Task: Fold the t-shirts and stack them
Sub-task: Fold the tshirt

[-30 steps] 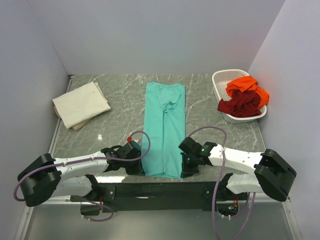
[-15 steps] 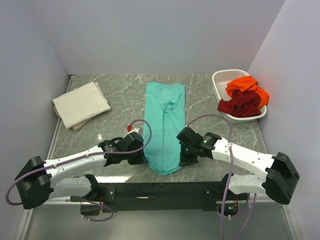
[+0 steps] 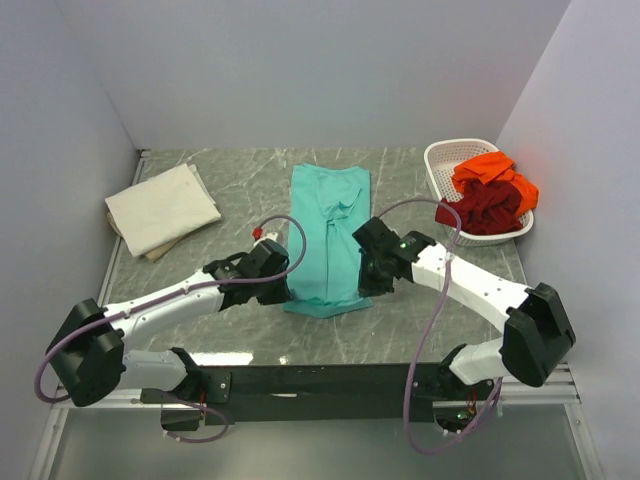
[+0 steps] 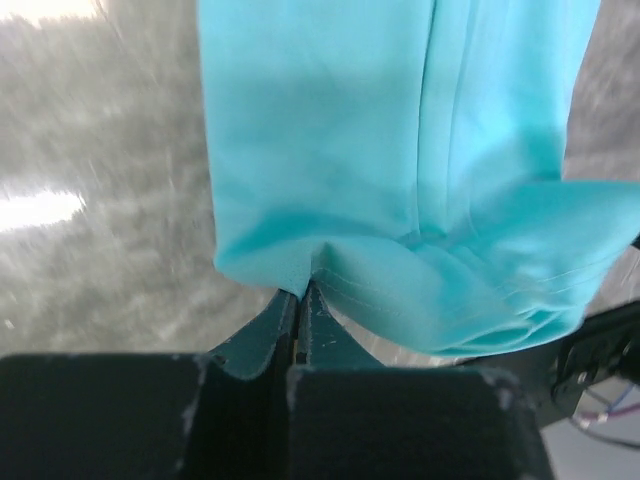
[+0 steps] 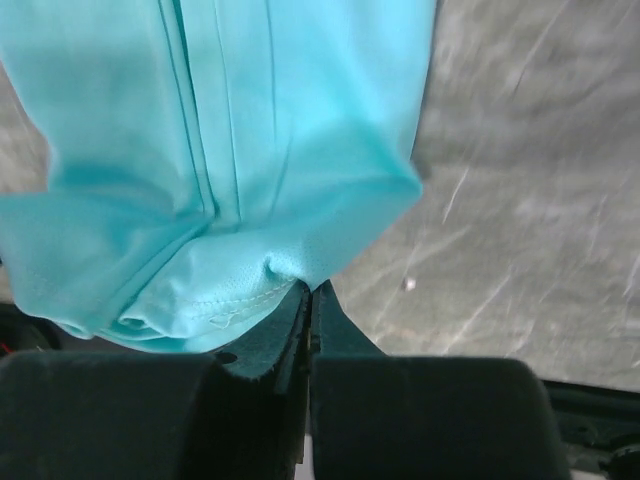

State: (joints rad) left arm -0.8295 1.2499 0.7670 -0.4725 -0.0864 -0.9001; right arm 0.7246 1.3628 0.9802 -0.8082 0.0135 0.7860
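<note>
The teal t-shirt (image 3: 330, 230) lies as a long narrow strip down the middle of the marble table. Its near end is lifted and curled toward the far end. My left gripper (image 3: 283, 284) is shut on the near left corner of the teal shirt (image 4: 380, 150). My right gripper (image 3: 363, 280) is shut on the near right corner of the teal shirt (image 5: 230, 130). A folded cream t-shirt (image 3: 162, 208) lies at the far left. Orange (image 3: 490, 170) and dark red (image 3: 485, 208) t-shirts are bunched in the basket.
The white lattice basket (image 3: 440, 162) stands at the far right against the wall. The grey marble table (image 3: 230, 190) is walled at the back and both sides. Purple cables loop over both arms.
Both grippers have moved away from the near edge toward the table's middle, carrying the teal shirt's near end with them. The shirt's visible length has shortened.
</note>
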